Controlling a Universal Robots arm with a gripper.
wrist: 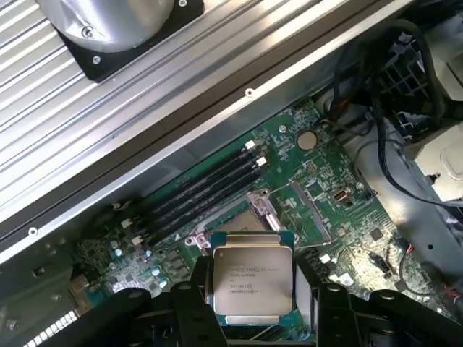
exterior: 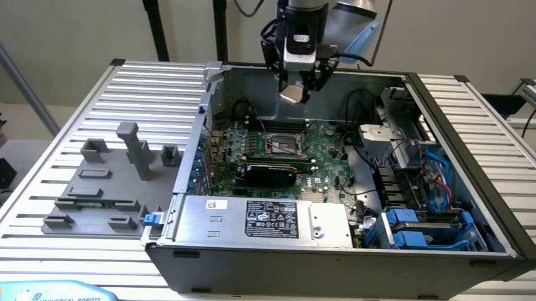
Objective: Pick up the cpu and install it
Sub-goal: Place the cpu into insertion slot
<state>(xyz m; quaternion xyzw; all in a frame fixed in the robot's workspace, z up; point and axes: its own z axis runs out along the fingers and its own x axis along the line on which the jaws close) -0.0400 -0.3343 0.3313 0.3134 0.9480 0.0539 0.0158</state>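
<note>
Clamping the cpu [wrist: 252, 282] by two opposite edges, the gripper [wrist: 252, 293] is hanging over the open computer case [exterior: 335, 271]. Its dark fingers [wrist: 194, 307] are closed only to the chip's width. The cpu is lying flat between them, silver lid and printed lettering facing the wrist camera. It is riding well above the socket [wrist: 233, 217] and touching nothing else.

The step in hand looks like the carry toward the socket: pick-up is done, seating is not. Installing would seem to call for the chip being squared to the socket's frame and lowered level, since a skewed approach could harm the contacts.

The socket is sitting empty, its metal frame open. Around the socket, the case is holding the green motherboard [exterior: 328, 168], and black memory slots [wrist: 202, 191] are running just beside the socket. A silver power supply [exterior: 268, 219] is lying well apart from the socket. Outside the case, far from the socket, grey fixture blocks [exterior: 109, 182] are resting on the bench [exterior: 150, 81].
</note>
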